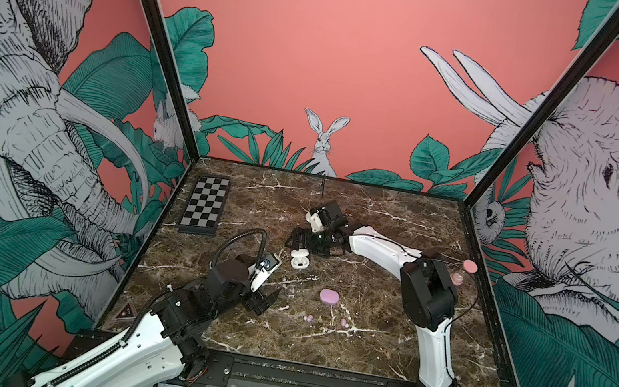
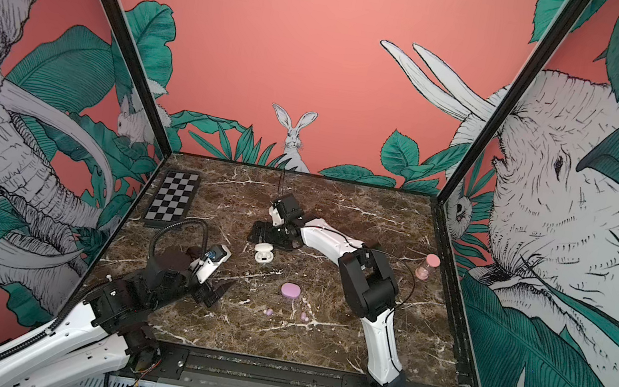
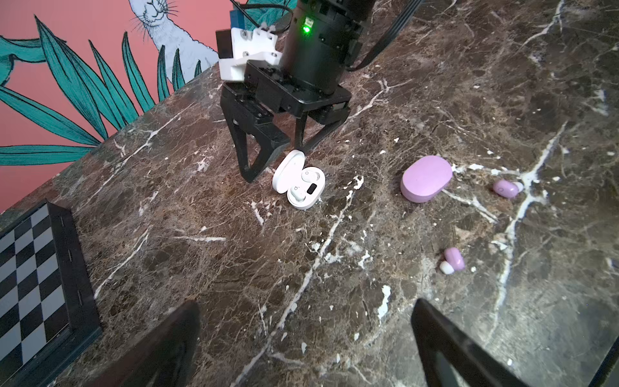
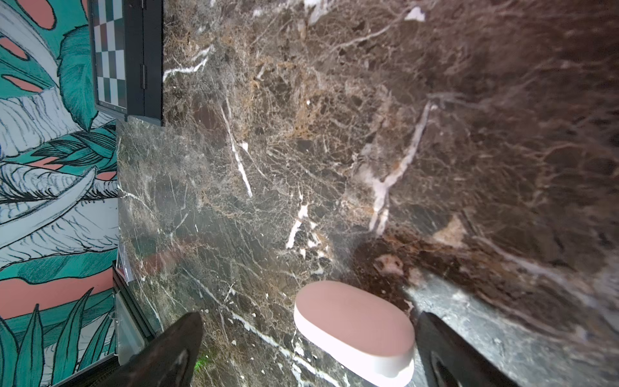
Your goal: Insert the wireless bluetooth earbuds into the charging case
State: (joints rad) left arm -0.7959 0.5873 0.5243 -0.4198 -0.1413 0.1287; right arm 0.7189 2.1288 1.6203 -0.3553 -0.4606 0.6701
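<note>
Nearest: L gripper [image 1: 266, 299] hangs low over the marble tabletop [image 1: 378, 361], jaws wide, nothing in them. Just past it the two lilac earbuds [image 3: 454, 259] lie loose on the marble, apart from each other, both near the lilac case [image 3: 426, 179], which is shut.

Farther back: white case [image 3: 301, 184], lid up, w/ both white earbuds [image 3: 306, 175] in its wells, seemingly seated. R gripper [image 3: 273, 162] stands at the back of that lid, jaws wide, gripping nothing. In the right wrist view the lid sits between the fingers, nearer one of them; touching or not, can't tell.

Far back on the L arm's side: chessboard [image 1: 204, 207]. On the R arm's side: what looks like a pink sand timer [image 1: 462, 273]. Both well clear.

Reckon the white set is done bar the lid, and the lilac set isn't begun.
- **White lid:** nudge from behind w/ one finger, slow. The case looks light and prob. skids on polished marble, so L gripper could brace the front.
- **Lilac set:** open the case first, one gripper pinning the base while the other lifts the lid.
- **Lilac buds:** tiny and rounded, so narrow the jaws beforehand, pinch across the body and expect rolling. Turn each to suit its well before pressing.
</note>
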